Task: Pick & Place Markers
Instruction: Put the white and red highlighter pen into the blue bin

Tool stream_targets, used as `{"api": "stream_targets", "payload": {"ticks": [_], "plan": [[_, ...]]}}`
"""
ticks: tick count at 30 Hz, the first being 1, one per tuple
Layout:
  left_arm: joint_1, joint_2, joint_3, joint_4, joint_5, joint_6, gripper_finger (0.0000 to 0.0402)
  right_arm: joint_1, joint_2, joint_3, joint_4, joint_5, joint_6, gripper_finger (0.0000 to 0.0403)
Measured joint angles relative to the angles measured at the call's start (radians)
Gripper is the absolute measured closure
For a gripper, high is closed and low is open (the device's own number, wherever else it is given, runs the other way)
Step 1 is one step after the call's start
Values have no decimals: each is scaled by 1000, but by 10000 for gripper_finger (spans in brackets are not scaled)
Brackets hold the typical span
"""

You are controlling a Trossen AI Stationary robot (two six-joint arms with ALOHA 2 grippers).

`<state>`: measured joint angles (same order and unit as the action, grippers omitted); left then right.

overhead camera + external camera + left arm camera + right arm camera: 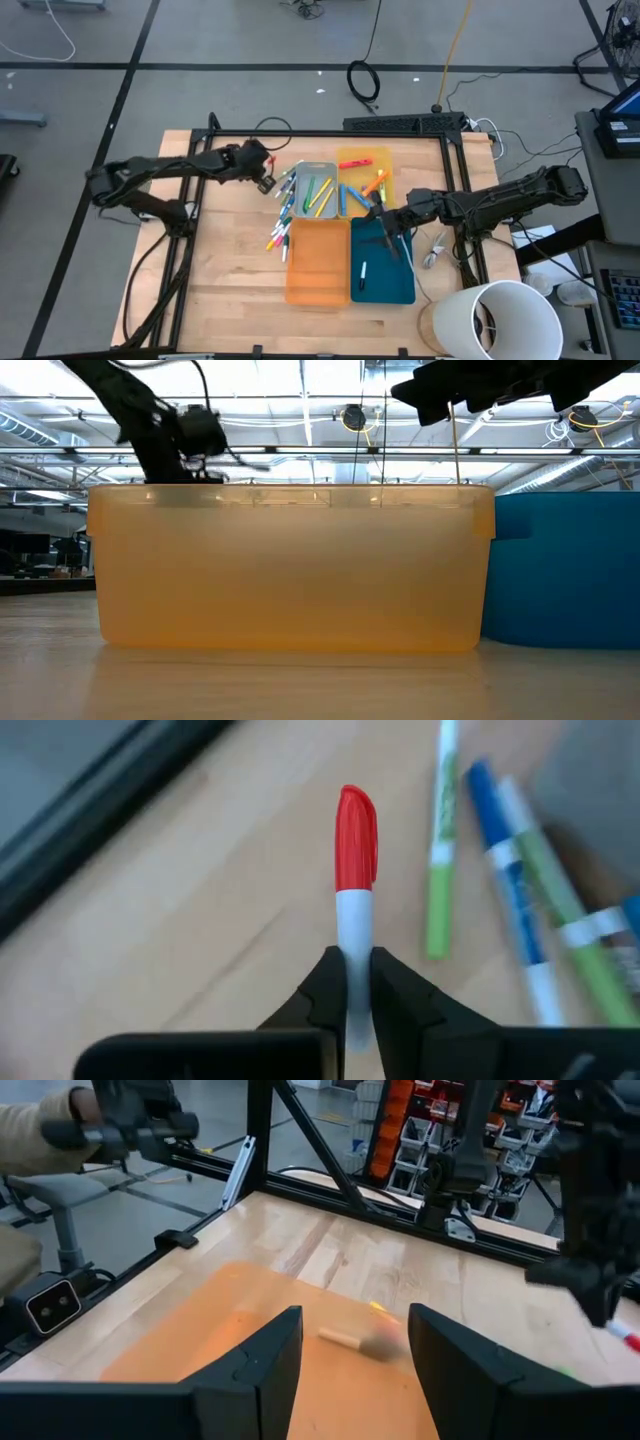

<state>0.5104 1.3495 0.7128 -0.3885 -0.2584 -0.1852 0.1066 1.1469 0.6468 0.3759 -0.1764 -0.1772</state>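
Note:
My left gripper [266,182] [357,960] hangs above the table's far left part, beside the grey tray [296,170], shut on a red-capped white marker [355,840]. Green and blue markers [510,890] lie on the wood below it. More markers lie in the grey tray, in the yellow tray [352,153] and loose on the table [279,236]. A black marker [362,275] lies in the teal tray [395,285]. My right gripper [385,226] [355,1370] stands open over the teal tray, facing the orange tray [318,265]. My left gripper pinches the marker's white barrel [354,925] between its two fingertips. The fingers slant down from the table's left side. The marker runs on along the line of the fingers, its red cap [356,835] sticking out past them. It is lifted clear of the table.
A small blurred stick [360,1342] shows over the orange tray's floor beyond my right fingers. A white cylinder [505,320] stands at the near right corner and a white cord [435,250] lies right of the teal tray. Black frame rails [330,137] border the table. A person's sleeve [35,1135] shows beyond it.

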Motion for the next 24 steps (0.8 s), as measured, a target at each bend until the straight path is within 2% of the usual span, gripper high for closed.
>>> {"api": "stream_targets", "payload": {"ticks": [4, 8, 11, 14, 18, 21, 24], "plan": [[-51, -129, 0, 0, 2, 3, 373, -9, 0, 0, 0, 24, 0, 232], [-135, -239, -15, 38, 3, 6, 373, -9, 0, 0, -7, 138, 7, 232], [-217, -307, -60, 124, 8, 10, 373, -9, 0, 0, -13, 207, 7, 232], [-307, -354, -149, 315, 73, 92, 373, -12, 1, 0, 3, 233, 5, 232], [-403, -372, -294, 689, 167, 204, 373, -23, 27, 0, 78, 231, 7, 232], [-446, -368, -370, 932, 200, 218, 373, -38, 87, 0, 203, 231, 6, 232], [-471, -354, -397, 1034, 238, 227, 373, -57, 172, 0, 373, 228, -4, 232]]}}
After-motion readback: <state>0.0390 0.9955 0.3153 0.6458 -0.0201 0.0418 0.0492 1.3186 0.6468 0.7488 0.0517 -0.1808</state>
